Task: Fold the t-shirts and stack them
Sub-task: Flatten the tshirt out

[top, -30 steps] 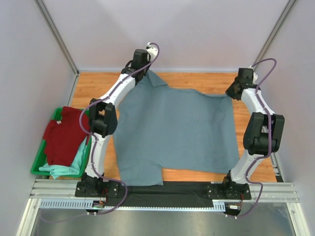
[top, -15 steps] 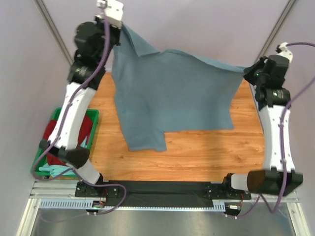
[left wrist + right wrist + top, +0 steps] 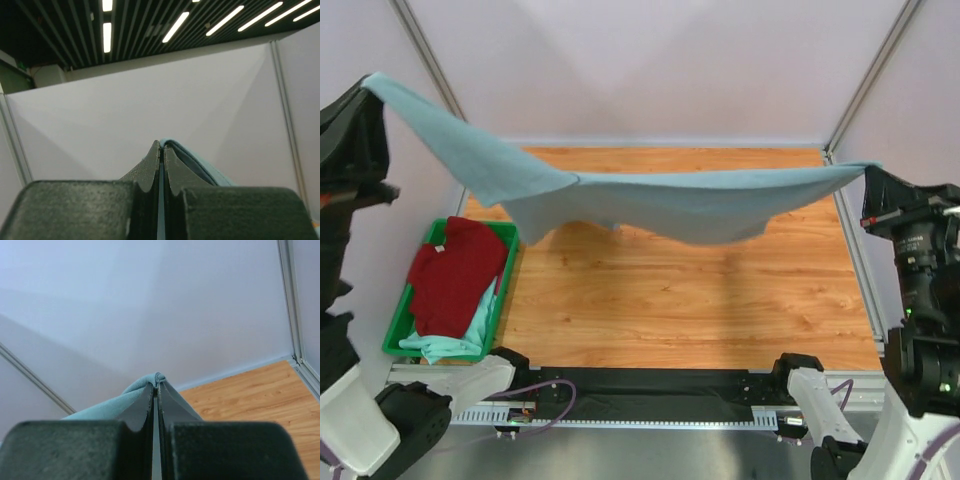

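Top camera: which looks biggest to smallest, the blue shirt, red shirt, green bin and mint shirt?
1. Blue shirt, though it hangs nearer the camera.
2. Green bin.
3. Red shirt.
4. Mint shirt, mostly hidden.

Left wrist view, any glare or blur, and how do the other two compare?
Left wrist: ceiling strip lights glare white; the left gripper, shut on the grey-blue t-shirt, looks soft. Right wrist: even light, the right gripper dark and blurry. Top external: flat light, a faint shadow on the table under the t-shirt.

L claw (image 3: 161, 146), R claw (image 3: 156, 385) blk; arms (image 3: 470, 378) white; cables (image 3: 548, 390) purple.
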Controlling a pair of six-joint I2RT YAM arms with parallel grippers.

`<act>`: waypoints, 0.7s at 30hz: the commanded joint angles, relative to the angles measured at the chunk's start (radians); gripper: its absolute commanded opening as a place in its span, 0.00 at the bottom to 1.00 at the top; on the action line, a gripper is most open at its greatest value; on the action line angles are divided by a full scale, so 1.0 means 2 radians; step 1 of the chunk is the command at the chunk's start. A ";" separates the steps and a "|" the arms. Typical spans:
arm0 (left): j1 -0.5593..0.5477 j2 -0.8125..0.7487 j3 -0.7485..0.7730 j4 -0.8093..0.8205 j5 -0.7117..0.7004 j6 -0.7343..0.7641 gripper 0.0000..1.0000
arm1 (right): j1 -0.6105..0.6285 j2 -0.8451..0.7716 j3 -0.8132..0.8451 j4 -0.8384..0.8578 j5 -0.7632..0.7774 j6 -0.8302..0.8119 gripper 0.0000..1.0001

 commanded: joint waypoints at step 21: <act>-0.011 0.254 -0.115 0.112 -0.079 0.044 0.00 | 0.000 0.148 -0.076 0.058 0.049 -0.010 0.00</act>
